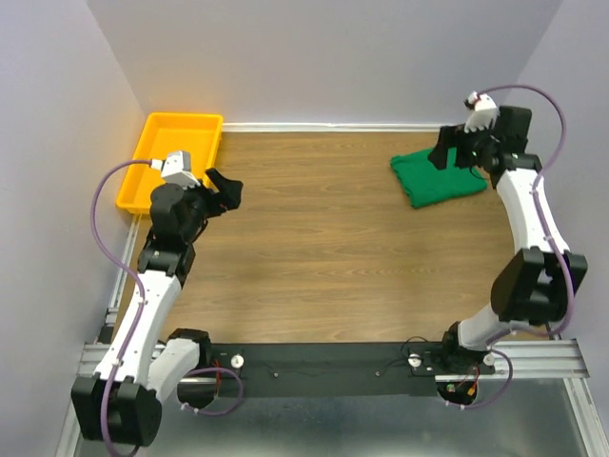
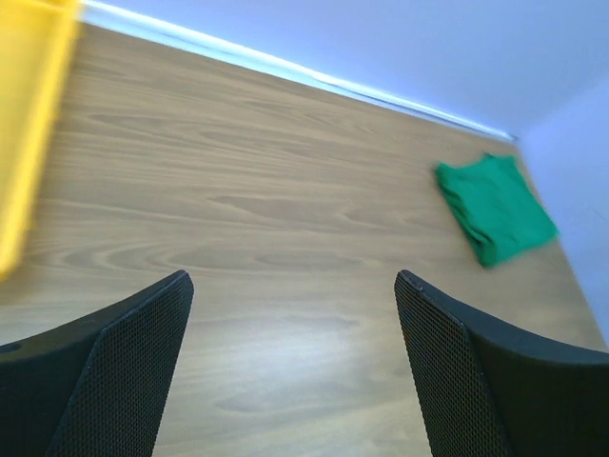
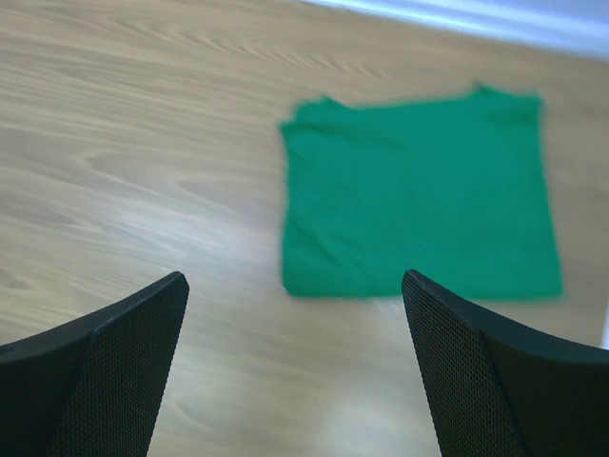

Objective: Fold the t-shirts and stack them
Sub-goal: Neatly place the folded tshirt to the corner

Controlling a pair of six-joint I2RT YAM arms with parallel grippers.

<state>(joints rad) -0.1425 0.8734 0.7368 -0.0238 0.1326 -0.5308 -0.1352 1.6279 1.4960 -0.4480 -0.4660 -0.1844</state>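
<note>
near the yellow tray (image 1: 174, 135) the left gripper (image 1: 226, 188) hangs open, holding nothing. the folded green t-shirt (image 1: 440, 181) lies far right; the right gripper (image 1: 445, 152), open too, hovers over it, probably not touching. a low sweep could drag the folds apart.

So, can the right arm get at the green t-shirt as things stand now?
Probably yes: the right tool is open and close to the folded green t-shirt, with only open air between them.
</note>
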